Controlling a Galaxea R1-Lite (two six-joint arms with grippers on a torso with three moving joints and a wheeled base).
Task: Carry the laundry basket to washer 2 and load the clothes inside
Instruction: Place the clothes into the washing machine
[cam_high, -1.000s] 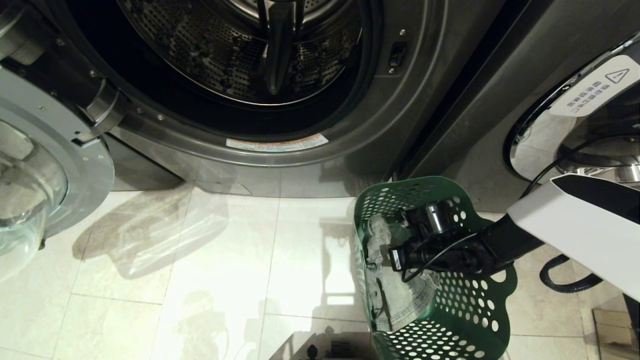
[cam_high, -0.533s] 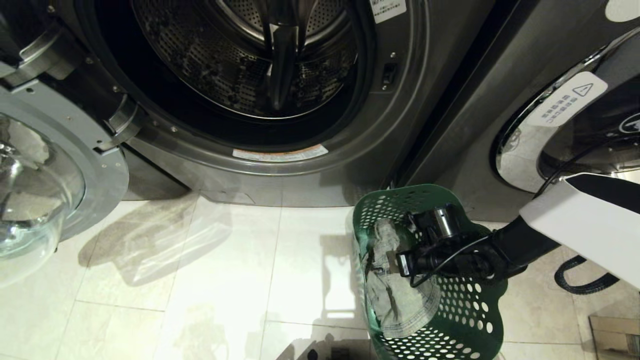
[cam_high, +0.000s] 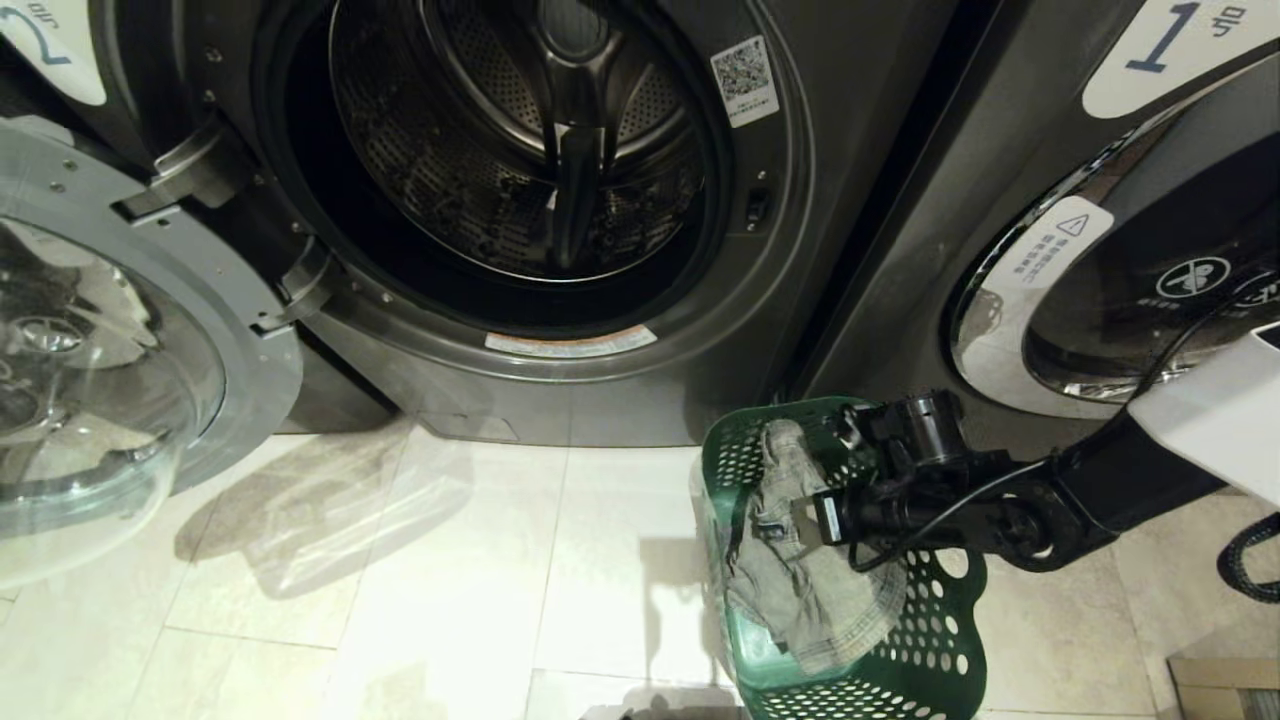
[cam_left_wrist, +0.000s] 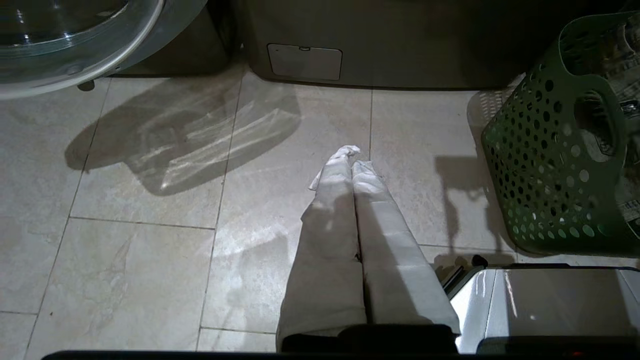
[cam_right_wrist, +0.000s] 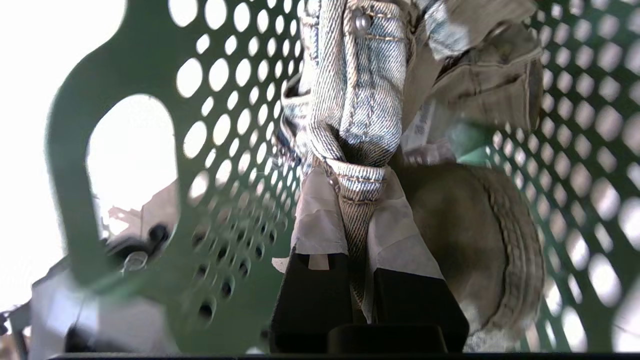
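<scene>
Washer 2 label "2"; neighbouring washer label "1".

Pale glossy tiled floor with thin grout lines, shadows and light reflections across it. Dark grey front-loading washer labelled 1 at right, chrome-rimmed door shut, white warning sticker on rim. Corner of brown cardboard box on floor, lower right.

Right arm stretches out low, its tool pinched tight. Left tool hangs parked, fingers pressed together.
</scene>
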